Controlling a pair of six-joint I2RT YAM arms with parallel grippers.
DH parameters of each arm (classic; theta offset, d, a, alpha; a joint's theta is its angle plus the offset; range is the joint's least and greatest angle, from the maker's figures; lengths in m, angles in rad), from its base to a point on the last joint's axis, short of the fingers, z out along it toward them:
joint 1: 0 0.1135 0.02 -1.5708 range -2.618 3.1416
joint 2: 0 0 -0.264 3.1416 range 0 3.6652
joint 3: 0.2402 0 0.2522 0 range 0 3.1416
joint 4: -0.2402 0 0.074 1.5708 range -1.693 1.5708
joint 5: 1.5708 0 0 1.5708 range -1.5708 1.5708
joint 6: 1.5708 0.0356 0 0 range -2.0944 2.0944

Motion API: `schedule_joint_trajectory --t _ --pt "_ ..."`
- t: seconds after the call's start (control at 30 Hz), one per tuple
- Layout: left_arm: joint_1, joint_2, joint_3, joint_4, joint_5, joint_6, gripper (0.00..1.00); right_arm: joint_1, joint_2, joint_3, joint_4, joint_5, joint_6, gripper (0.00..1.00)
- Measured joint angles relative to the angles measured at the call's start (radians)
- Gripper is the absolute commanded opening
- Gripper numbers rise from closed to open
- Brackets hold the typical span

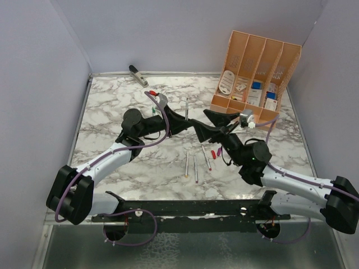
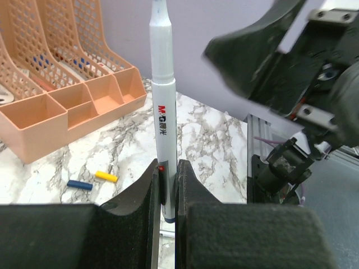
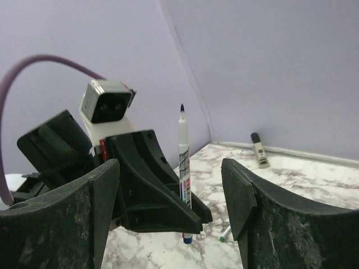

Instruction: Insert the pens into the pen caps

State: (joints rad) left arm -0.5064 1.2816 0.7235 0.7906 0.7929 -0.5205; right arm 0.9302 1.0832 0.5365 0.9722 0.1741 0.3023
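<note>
My left gripper (image 1: pixel 187 119) (image 2: pixel 166 174) is shut on a silver-grey pen (image 1: pixel 187 106) (image 2: pixel 164 112) and holds it upright, dark tip up, above the table. My right gripper (image 1: pixel 203 124) (image 3: pixel 171 174) is open and empty, facing the left gripper, with the held pen (image 3: pixel 183 157) just beyond its fingers. Three pens (image 1: pixel 196 167) lie side by side in the middle of the table. A red cap (image 1: pixel 213 152) lies beside them. A blue cap (image 2: pixel 79 184) and a yellow cap (image 2: pixel 106 176) lie near the organiser. A green-tipped piece (image 3: pixel 224 235) lies under the grippers.
An orange mesh desk organiser (image 1: pixel 255 67) (image 2: pixel 67 84) stands at the back right. A grey-black stapler-like object (image 1: pixel 138 75) (image 3: pixel 258 149) lies by the back wall. A small red connector sits on my left gripper's cable. Purple walls enclose the marble table.
</note>
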Motion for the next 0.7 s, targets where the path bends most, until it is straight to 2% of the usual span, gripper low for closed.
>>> schedule_joint_trajectory --t 0.13,0.27,0.47,0.57,0.7 --pt "0.000 0.007 0.000 -0.074 -0.051 0.026 0.00 0.000 -0.085 0.003 -0.044 0.081 -0.073 0.60" --pt "0.000 0.010 0.007 -0.223 -0.135 0.084 0.00 -0.008 -0.103 0.039 -0.164 0.225 -0.119 0.52" --pt "0.000 0.011 0.028 -0.364 -0.193 0.143 0.00 -0.190 0.056 0.220 -0.493 0.247 -0.087 0.42" --pt "0.000 0.011 0.028 -0.393 -0.203 0.158 0.00 -0.267 0.174 0.274 -0.615 0.221 -0.066 0.41" --pt "0.000 0.011 0.028 -0.426 -0.211 0.168 0.00 -0.303 0.307 0.302 -0.753 0.179 -0.064 0.41"
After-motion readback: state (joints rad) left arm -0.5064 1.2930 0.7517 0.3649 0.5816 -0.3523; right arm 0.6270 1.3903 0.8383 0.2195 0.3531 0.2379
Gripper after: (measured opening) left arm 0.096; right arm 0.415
